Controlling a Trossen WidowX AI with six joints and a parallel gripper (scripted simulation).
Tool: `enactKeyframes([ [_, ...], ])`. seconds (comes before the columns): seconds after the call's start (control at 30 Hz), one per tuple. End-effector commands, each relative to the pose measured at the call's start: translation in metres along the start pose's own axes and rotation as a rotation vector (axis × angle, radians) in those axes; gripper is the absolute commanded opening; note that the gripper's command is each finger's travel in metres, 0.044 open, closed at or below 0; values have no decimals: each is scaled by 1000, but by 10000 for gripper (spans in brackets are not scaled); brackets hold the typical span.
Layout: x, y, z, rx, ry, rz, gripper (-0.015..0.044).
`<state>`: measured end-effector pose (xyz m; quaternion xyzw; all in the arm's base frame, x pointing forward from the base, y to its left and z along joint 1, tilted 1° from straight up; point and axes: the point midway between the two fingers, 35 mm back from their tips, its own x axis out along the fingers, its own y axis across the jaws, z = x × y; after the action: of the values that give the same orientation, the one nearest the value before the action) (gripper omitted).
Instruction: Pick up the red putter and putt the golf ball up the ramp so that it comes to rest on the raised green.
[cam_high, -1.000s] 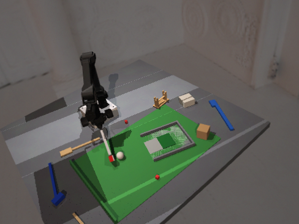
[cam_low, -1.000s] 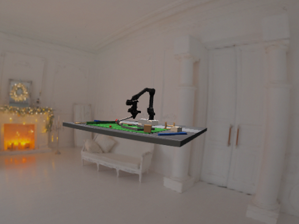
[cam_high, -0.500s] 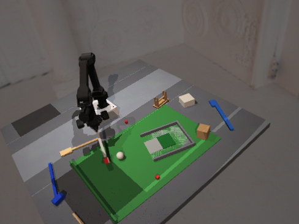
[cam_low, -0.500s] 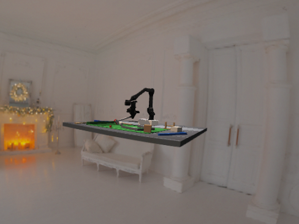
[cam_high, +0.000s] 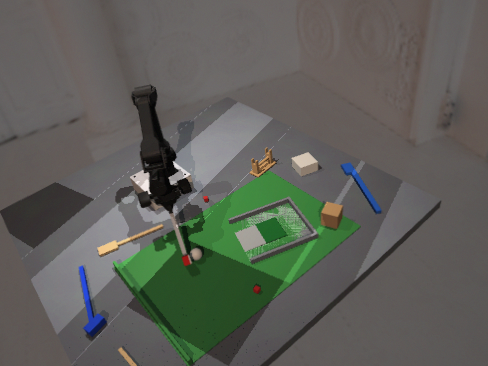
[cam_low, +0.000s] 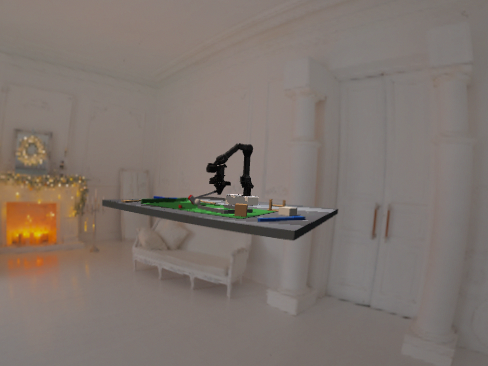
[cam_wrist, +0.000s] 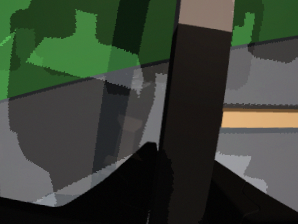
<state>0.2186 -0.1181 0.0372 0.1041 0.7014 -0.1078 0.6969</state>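
gripping one red putter (cam_high: 179, 236), the gripper (cam_high: 171, 206) sets it against one golf ball (cam_high: 196, 254); two blue putters (cam_high: 89, 300) nearby.

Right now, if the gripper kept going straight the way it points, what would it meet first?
The gripper, shut on the red-headed putter, points down toward the flat green mat. It would probably meet the mat's near edge first, short of the white golf ball; depth is unclear.

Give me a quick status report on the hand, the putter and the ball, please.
Hand shut on the red putter. Putter head right beside the golf ball on the green mat. Ball short of the raised green; path to it looks unblocked.
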Motion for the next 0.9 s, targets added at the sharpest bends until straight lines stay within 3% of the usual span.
enactKeyframes([
  [0.0, -2, 49, -2, -10, -6, 7, 0],
  [0.17, -2, 88, -9, -12, -6, 10, 0],
  [0.4, -10, 88, -9, -12, -6, 10, 0],
  [0.73, -61, 87, -10, -12, -6, 10, 0],
  [0.87, -53, 86, -10, -15, 5, 6, 0],
])
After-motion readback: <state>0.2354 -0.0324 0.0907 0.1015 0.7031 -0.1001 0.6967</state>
